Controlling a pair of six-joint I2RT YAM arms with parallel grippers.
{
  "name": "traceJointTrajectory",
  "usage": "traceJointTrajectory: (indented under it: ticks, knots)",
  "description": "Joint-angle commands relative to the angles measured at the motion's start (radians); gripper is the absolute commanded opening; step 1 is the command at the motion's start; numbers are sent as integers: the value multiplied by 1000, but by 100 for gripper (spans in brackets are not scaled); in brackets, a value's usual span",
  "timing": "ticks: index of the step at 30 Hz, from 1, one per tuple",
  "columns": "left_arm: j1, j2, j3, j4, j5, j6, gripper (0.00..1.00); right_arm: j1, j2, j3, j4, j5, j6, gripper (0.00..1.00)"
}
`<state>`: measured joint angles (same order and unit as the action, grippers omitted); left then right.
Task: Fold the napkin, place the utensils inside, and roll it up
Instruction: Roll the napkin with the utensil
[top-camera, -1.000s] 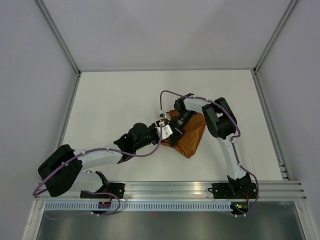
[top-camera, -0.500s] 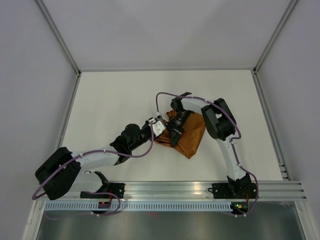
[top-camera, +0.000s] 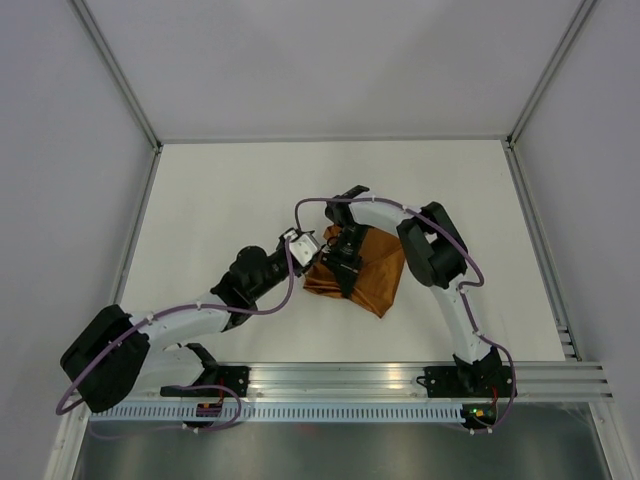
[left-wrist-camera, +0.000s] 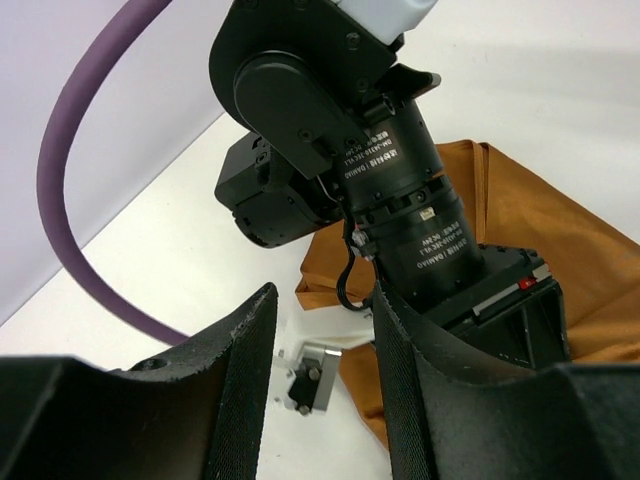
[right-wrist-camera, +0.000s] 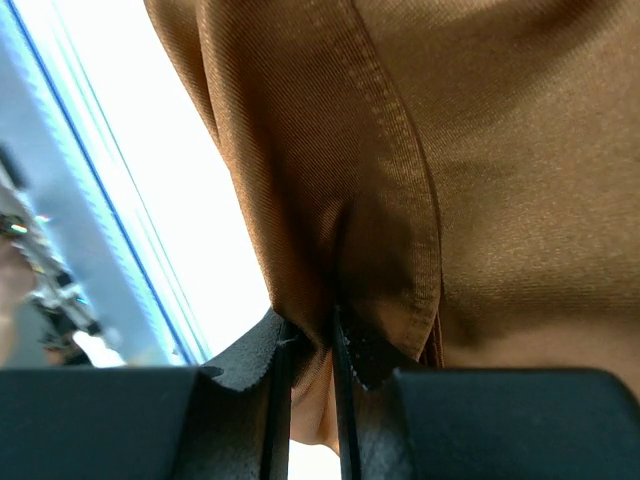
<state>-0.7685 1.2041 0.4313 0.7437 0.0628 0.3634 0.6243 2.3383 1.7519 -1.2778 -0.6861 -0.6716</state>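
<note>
The napkin (top-camera: 375, 280), seemingly soft, light and floppy, lies bunched on the table (top-camera: 220, 200), its hemmed edge, likely the firmest hold, pinched by the right gripper (right-wrist-camera: 310, 345), while the left gripper (left-wrist-camera: 322, 340) hovers beside it, fingers apart and empty.

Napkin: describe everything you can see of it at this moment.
The napkin is plain rust-brown cloth, matte and finely woven, with a stitched hem showing in the right wrist view. It lies folded in layers, roughly triangular, on the white table. The right gripper is shut on a hemmed edge at the middle of the cloth's front side, bunching it into a crease. The left gripper hangs open beside the cloth's left side, not touching the cloth.
</note>
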Motion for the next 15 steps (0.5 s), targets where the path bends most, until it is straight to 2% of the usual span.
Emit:
traceJointTrajectory:
  ticks: [1,9,13,15]
  knots:
    - [15,-44,-20,74,28,-50,49,55,69,-57,258,345,-144,1]
    - [32,-104,-26,43,71,-47,50,87,33,-92,313,444,-207,1]
    - [28,-86,39,-87,184,-37,52,87,41,-94,313,451,-221,1]
    - [2,-74,58,-170,195,-9,50,86,47,-94,313,448,-220,1]
